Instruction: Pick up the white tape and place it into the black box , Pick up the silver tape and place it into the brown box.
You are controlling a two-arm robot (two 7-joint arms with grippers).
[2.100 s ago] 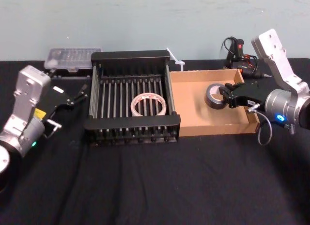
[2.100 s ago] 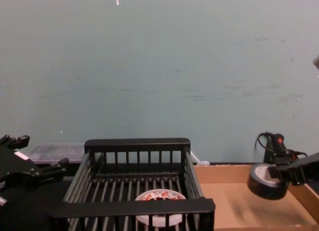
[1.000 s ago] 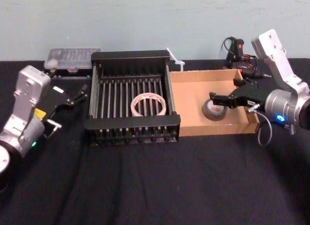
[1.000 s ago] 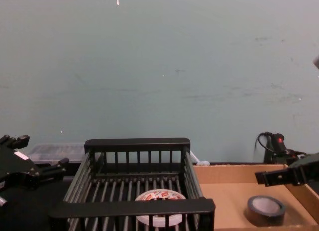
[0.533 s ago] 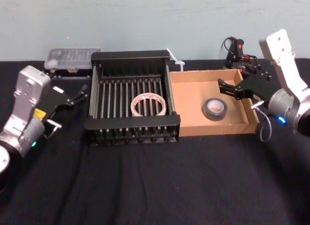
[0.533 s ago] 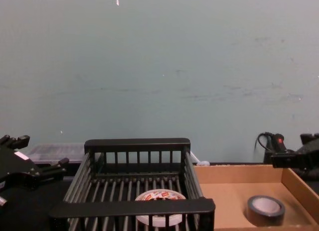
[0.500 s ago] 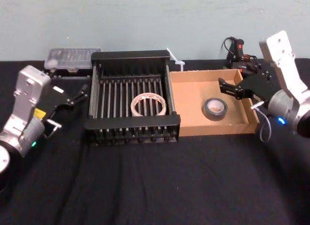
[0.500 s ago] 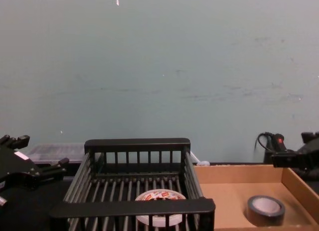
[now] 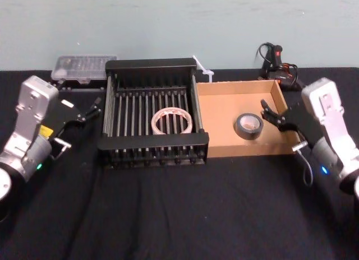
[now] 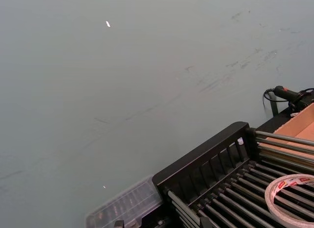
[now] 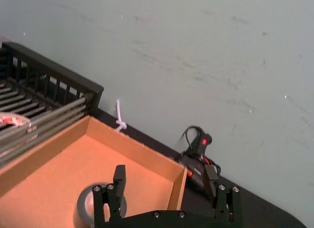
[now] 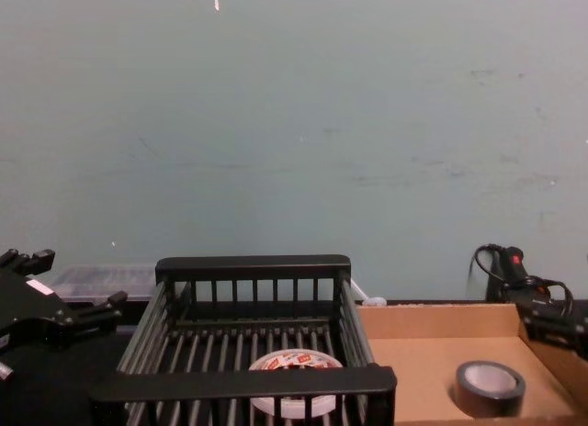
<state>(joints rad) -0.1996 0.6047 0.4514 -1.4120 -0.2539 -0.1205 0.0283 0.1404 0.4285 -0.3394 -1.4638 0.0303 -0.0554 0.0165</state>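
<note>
Left pincer (image 9: 90,107): parked on the left, beside the black box – its fingers are spread and hold nothing.
Clear case (image 9: 84,66): a see-through plastic case at the back left, just behind the left pincer.
Black box (image 9: 151,64): sits in the middle of the black surface (image 9: 179,215), touching the brown box on its right side.
White tape (image 9: 155,123): lies flat on the bars inside the black box, near the front.
Brown box (image 9: 235,86): sits to the right of the black box.
Silver tape (image 9: 248,125): lies flat on the floor of the brown box, near the middle from left to right.
Right pincer (image 11: 165,171): at the right wall of the brown box, near the silver tape but not touching it – its fingers are spread wide and hold nothing.
</note>
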